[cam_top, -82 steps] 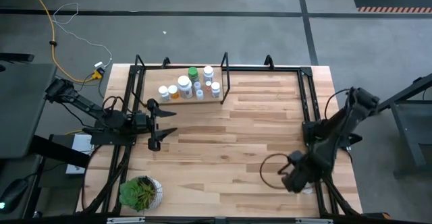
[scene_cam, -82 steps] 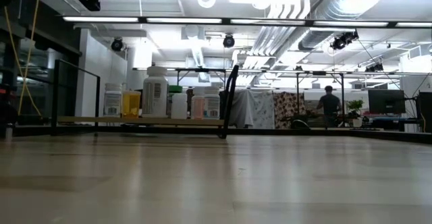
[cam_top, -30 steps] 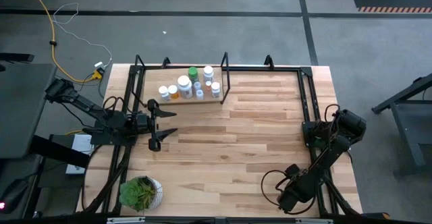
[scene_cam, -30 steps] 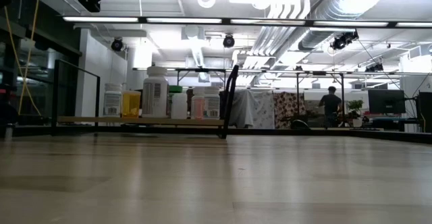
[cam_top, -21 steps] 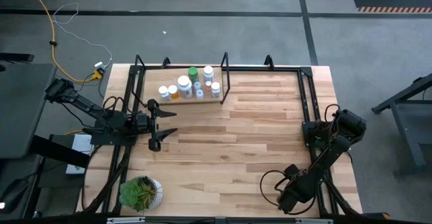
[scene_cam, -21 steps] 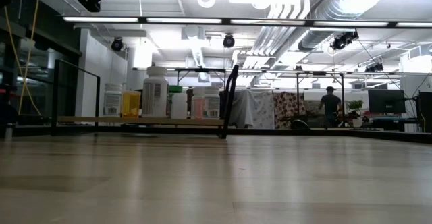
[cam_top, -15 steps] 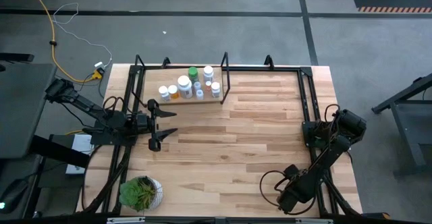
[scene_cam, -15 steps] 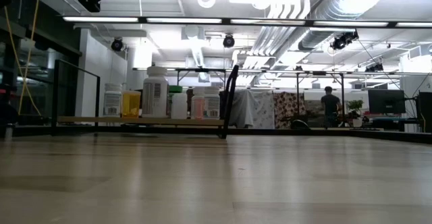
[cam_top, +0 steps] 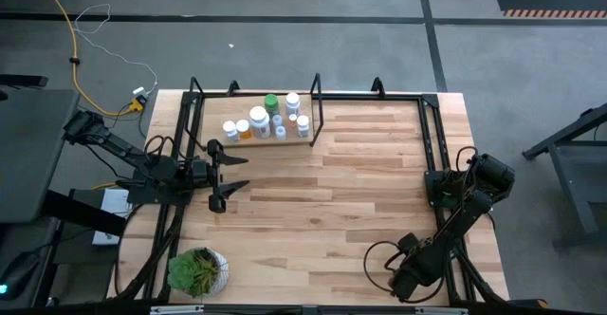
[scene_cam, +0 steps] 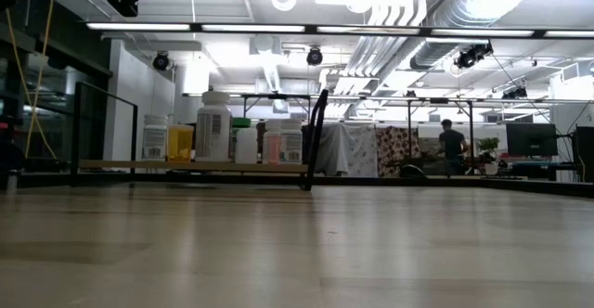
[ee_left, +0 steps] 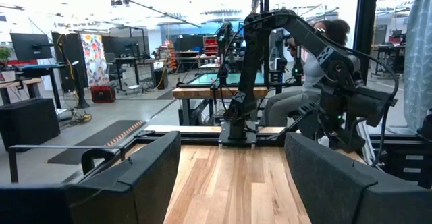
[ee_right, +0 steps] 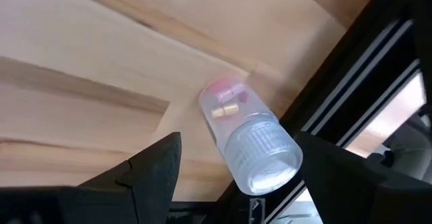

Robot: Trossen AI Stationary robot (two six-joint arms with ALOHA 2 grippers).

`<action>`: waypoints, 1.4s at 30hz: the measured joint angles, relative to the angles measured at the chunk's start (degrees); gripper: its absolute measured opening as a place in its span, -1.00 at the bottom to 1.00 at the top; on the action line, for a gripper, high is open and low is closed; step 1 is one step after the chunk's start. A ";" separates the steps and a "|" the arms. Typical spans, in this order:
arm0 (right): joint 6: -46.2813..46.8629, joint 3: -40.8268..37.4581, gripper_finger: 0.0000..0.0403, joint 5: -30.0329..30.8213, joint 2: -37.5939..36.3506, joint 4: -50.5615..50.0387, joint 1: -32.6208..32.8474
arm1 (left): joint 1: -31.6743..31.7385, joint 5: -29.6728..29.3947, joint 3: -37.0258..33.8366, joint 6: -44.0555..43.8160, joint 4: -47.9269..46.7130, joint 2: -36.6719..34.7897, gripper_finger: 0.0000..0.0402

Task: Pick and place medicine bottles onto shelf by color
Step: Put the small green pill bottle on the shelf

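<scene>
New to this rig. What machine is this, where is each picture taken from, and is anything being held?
Two dark robot arms work at a wooden table. One camera looks straight down, one sits at tabletop height, and one rides on each wrist. At the table's back-left stands a low shelf with the medicine bottles on it, and a potted plant sits at the front-left corner. The left claw waits open and empty at the left edge. The right claw is open over a clear pill bottle standing upright by the table's edge; it is not gripped.
</scene>
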 joint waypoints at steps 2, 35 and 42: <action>0.06 0.00 0.39 0.00 0.00 0.88 0.00 | 0.01 0.00 0.00 0.01 0.00 0.00 0.28; 4.87 0.00 0.39 -3.74 0.00 2.91 -0.02 | 0.00 0.00 0.00 -0.31 0.02 0.00 0.28; 5.96 0.00 0.39 -0.69 0.00 4.63 -0.32 | 0.02 0.01 0.00 -0.24 0.02 0.00 0.28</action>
